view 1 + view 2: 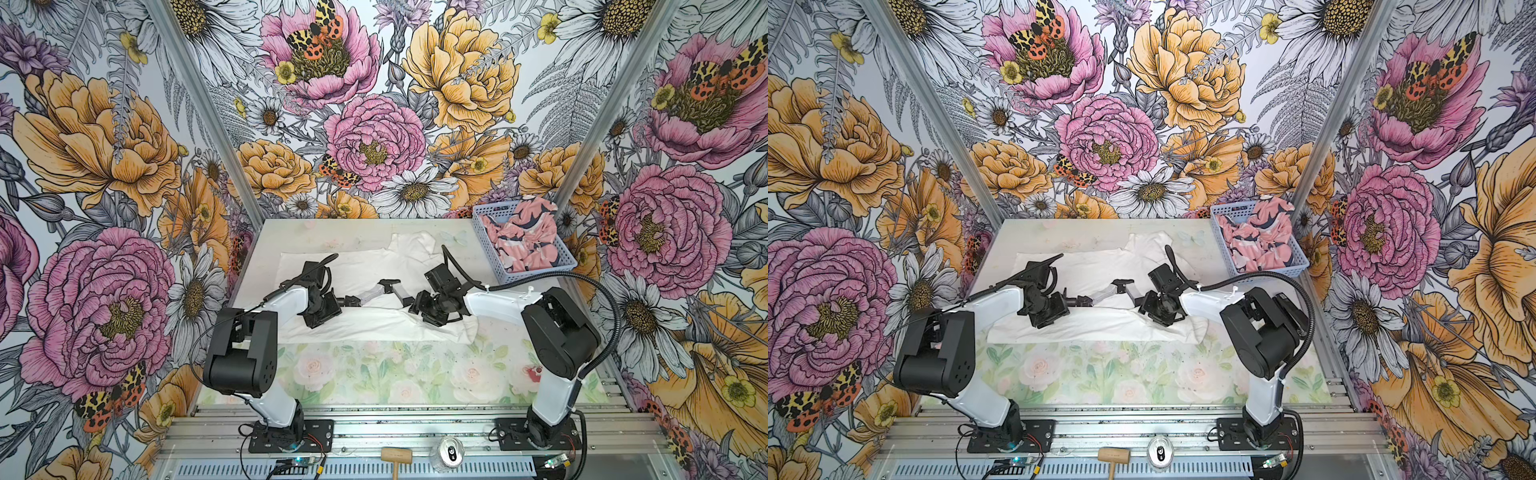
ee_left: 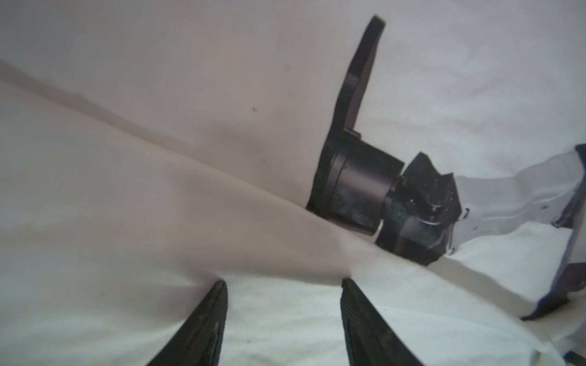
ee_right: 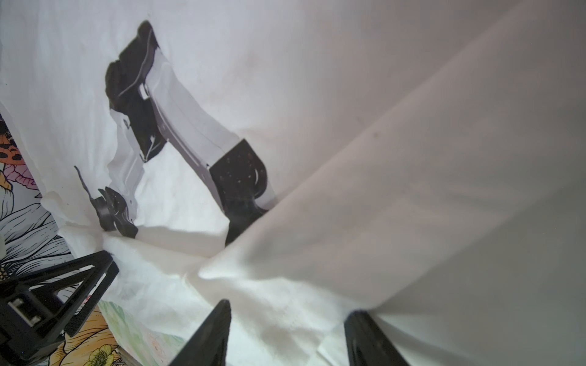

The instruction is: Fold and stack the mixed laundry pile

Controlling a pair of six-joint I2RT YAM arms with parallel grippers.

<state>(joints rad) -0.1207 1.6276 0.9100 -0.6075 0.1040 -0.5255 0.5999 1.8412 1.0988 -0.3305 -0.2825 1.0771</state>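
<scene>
A white T-shirt (image 1: 357, 266) (image 1: 1092, 266) lies spread across the table, its near part folded over along a crease. It bears a black and grey robot-arm print (image 2: 355, 177) (image 3: 190, 126). My left gripper (image 1: 330, 316) (image 1: 1077, 300) (image 2: 283, 283) is open, low on the shirt, with its fingertips at the crease. My right gripper (image 1: 409, 309) (image 1: 1140, 307) (image 3: 290, 307) faces it from the right, also open, tips against the raised fold. Cloth lies creased and raised between both pairs of fingers. The pink garment (image 1: 523, 241) (image 1: 1258, 237) with navy and white shapes sits crumpled in the basket.
The light blue perforated basket (image 1: 486, 241) (image 1: 1223, 241) stands at the table's back right corner. A floral mat (image 1: 395, 370) covers the near table. A drinks can (image 1: 451, 451) and a wooden mallet (image 1: 397, 455) lie on the front rail. Flowered walls enclose three sides.
</scene>
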